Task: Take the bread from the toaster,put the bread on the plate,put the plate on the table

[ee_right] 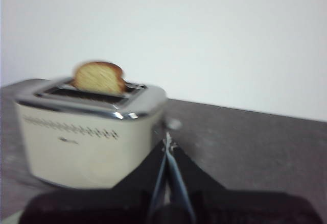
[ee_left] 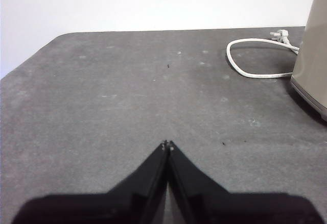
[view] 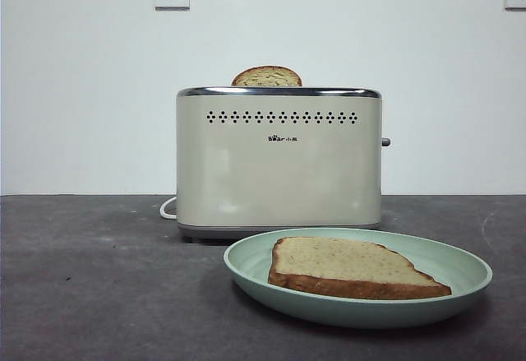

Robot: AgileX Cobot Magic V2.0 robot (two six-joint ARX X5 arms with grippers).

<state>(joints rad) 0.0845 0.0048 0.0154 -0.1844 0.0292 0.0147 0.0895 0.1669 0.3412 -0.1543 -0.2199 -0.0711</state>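
I have the table (view: 90, 287) in front of me, dark grey and matte with pale scuffs, carrying everything. The toaster (view: 279, 159) stands back toward the far edge: a boxy cream shell with a chrome top rim, a row of dot holes, a side lever and its white cord (ee_left: 255, 60) looped loose behind it. I judge the plate (view: 460, 275) is already set down, resting on the table near the front edge, just in front of the toaster; it is shallow, round, pale mint. The bread (view: 349, 266) lies flat in it, tan speckled face up and brown crust around. A second slice (view: 267, 76) pokes its darker dome from the slot. My left gripper (ee_left: 167, 145) hangs over bare table with jaws closed together, holding nothing; my right gripper (ee_right: 167, 143), blurred, sits beside the toaster, likewise closed and empty.
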